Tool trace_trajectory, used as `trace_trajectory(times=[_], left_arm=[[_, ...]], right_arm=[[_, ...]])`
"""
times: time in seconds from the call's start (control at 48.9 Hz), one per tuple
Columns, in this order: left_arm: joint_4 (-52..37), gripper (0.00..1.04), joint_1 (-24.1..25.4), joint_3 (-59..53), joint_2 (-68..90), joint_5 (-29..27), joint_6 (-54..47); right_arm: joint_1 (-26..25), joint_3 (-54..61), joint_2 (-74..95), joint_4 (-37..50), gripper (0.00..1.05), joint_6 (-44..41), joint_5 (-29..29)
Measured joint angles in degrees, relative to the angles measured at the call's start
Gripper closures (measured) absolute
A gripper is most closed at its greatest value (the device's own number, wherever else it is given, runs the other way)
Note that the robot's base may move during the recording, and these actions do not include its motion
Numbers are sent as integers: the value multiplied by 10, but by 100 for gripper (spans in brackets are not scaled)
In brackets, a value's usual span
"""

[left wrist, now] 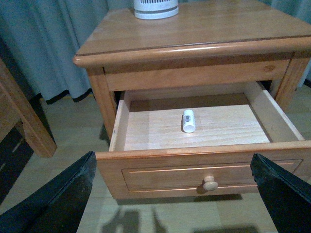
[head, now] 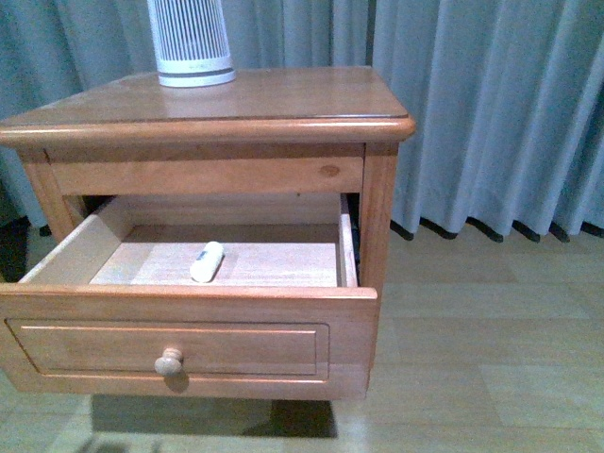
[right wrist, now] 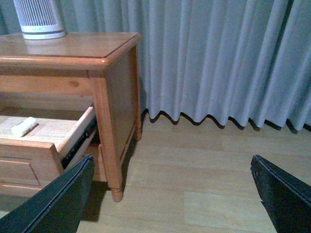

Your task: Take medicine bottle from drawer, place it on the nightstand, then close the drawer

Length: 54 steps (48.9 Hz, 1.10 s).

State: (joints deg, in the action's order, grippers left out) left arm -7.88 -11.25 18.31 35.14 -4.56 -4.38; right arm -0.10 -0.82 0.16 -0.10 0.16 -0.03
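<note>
The medicine bottle (head: pixel 207 261) lies on its side on the pale floor of the open drawer (head: pixel 189 347) of the nightstand (head: pixel 283 104). It also shows in the left wrist view (left wrist: pixel 188 120) and the right wrist view (right wrist: pixel 24 126). The drawer is pulled far out, its round knob (head: pixel 169 361) facing me. My left gripper (left wrist: pixel 175 199) is open and empty, in front of the drawer's front panel (left wrist: pixel 160 172). My right gripper (right wrist: pixel 172 199) is open and empty over the floor, to the right of the nightstand (right wrist: pixel 116 97). Neither arm shows in the front view.
A large white ribbed cylinder (head: pixel 191 42) stands at the back of the nightstand top. Grey curtains (head: pixel 491 104) hang behind. Pale wood floor (right wrist: pixel 204 170) lies to the right. A wooden bed frame leg (left wrist: pixel 24 121) stands left of the nightstand.
</note>
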Motion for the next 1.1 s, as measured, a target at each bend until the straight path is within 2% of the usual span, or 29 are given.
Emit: trace_trajectory(times=[0.164,0.327,0.389,0.491,0.634,0.695,0.757,0.818,0.92,1.022,1.104], left_arm=[[87,7,-4,-24,-110,-15,34],[92,7,-5,-28,-126,-20,47],[30,17,-10,-54,-138,-58,46],[-9,33,3,-82,-162,-59,46],[-10,61,32,-111,-189,-29,46],[-5,77,85,-121,-207,35,46],[-3,91,107,-129,-217,38,46],[-1,100,108,-133,-224,44,46],[4,101,110,-142,-236,44,46],[68,101,110,-147,-290,45,46],[79,101,110,-149,-317,44,46]], right_arm=[[0,0,0,0,7,0,0],[0,0,0,0,7,0,0],[0,0,0,0,7,0,0],[0,0,0,0,7,0,0],[0,0,0,0,7,0,0],[0,0,0,0,7,0,0],[0,0,0,0,7,0,0],[0,0,0,0,7,0,0],[0,0,0,0,7,0,0],[0,0,0,0,7,0,0],[0,0,0,0,7,0,0]])
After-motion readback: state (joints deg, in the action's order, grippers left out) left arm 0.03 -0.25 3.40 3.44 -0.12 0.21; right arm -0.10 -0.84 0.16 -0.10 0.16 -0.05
